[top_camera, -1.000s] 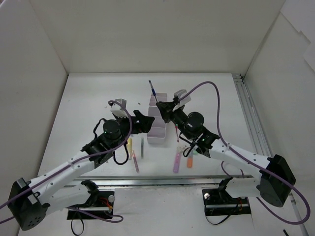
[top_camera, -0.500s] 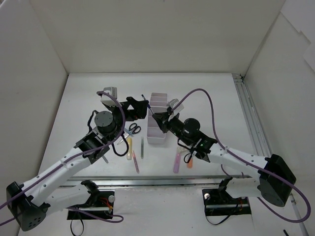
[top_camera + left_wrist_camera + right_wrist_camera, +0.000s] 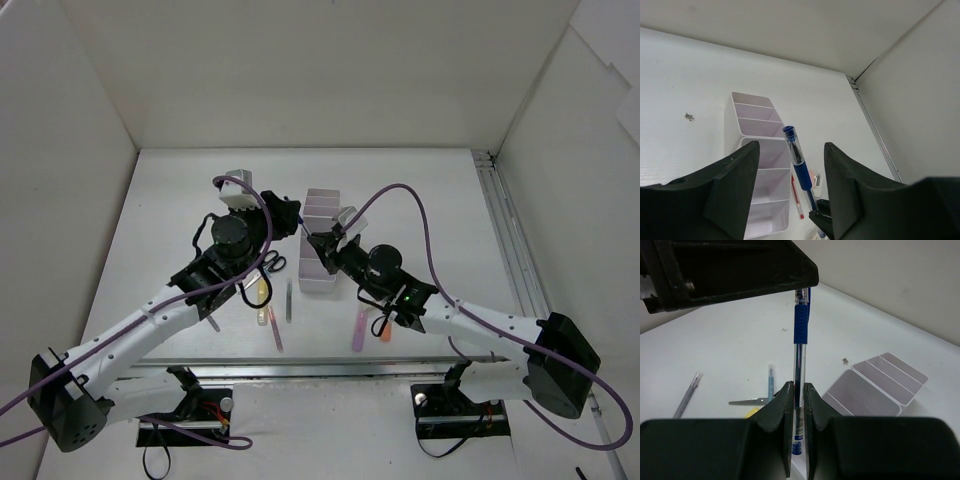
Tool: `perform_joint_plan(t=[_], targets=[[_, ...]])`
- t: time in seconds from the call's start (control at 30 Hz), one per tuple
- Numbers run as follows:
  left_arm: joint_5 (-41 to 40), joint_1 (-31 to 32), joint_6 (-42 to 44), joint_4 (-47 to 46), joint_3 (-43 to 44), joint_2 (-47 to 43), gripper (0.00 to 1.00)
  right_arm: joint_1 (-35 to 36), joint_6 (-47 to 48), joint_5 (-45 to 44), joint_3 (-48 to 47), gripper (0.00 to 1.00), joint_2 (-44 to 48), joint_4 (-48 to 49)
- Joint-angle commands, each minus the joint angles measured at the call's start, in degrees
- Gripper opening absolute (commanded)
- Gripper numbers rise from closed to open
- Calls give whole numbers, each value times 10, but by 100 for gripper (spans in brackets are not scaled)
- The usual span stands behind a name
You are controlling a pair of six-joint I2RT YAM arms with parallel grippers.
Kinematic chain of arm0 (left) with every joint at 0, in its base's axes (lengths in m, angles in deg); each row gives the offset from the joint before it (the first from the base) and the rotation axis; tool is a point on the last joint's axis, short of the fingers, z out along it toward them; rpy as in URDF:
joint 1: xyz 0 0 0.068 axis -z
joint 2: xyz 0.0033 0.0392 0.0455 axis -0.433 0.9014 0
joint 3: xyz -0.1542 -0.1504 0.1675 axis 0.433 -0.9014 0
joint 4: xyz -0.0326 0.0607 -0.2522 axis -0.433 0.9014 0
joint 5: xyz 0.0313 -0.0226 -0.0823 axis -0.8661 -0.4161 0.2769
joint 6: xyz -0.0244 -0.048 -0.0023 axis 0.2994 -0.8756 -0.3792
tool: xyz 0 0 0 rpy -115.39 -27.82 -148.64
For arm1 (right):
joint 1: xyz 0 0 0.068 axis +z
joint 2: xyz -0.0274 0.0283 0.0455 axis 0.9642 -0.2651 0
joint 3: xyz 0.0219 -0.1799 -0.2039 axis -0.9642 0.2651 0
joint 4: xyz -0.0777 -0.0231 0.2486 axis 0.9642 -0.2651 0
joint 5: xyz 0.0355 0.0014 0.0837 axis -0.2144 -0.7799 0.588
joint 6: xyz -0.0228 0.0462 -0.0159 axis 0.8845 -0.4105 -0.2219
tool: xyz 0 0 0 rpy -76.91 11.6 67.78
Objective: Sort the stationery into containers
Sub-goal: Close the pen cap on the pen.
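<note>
My right gripper [image 3: 799, 387] is shut on a blue pen [image 3: 800, 330] and holds it upright by its lower barrel. The pen's [image 3: 799, 165] capped upper end stands between the fingers of my left gripper [image 3: 791, 150], which is open, with a gap on each side of the pen. Both grippers meet just left of the white six-compartment tray [image 3: 318, 288], left gripper [image 3: 290, 216] above right gripper [image 3: 318, 241]. The tray's [image 3: 759, 141] compartments look empty in the left wrist view.
Black-handled scissors [image 3: 272, 262], a yellow highlighter [image 3: 262, 290], a grey pencil [image 3: 289, 298] and a pink pen [image 3: 274, 330] lie left of the tray. Purple [image 3: 359, 328] and orange [image 3: 386, 325] highlighters lie to its right, and a red pen [image 3: 796, 196] rests beside it.
The right gripper carried the pen leftward off the tray's far end. The left gripper swung in to the pen, and its jaws have narrowed around the upper end.
</note>
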Motion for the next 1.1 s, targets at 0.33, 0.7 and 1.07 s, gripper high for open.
perform_joint_plan(t=[0.33,0.7,1.07], targets=[[-6,-4,-5,-37,46,17,27,19,24,-24,-30,0,-7,41],[8,-4,-1,-42,39,22,0,25,27,-18,-32,0,-1,39],[59,-4,-43,-59,-19,32,0,28,46,-105,-80,0,-8,61]])
